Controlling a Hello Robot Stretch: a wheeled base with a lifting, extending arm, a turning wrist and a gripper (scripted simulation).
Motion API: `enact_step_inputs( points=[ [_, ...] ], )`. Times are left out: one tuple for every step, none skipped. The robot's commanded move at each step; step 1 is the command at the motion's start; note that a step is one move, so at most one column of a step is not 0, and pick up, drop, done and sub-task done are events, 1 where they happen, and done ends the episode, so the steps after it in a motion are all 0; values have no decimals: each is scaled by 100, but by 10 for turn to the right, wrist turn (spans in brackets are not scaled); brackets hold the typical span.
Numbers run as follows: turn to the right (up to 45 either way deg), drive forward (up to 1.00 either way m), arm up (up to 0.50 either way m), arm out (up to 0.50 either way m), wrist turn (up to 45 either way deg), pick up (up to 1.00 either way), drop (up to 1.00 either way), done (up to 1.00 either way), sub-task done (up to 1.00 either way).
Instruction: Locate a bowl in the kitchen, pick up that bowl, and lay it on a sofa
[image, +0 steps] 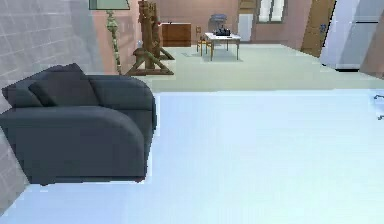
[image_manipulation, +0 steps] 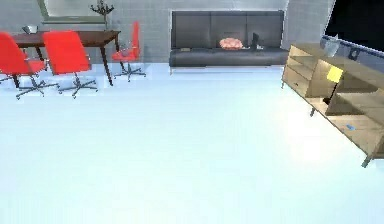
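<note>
A dark grey sofa stands against the far wall in the arm side view, with a pink cushion on its seat. A dark blue armchair with a dark cushion sits at the forward view's left on the pale blue floor. Far ahead, past the pale blue floor, a white fridge stands at the right edge.
Red office chairs surround a dark wooden table at the arm side view's left. A wooden shelf unit lines its right. Ahead stand a floor lamp, a wooden frame and a small white table. The floor between is bare.
</note>
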Motion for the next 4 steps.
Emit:
enact_step_inputs(
  points=[
    [0, 100, 0, 0, 0, 0, 0, 0, 0],
    [-30, 0, 0, 0, 0, 0, 0, 0, 0],
    [0, 15, 0, 0, 0, 0, 0, 0, 0],
    [0, 100, 0, 0, 0, 0, 0, 0, 0]
  ],
)
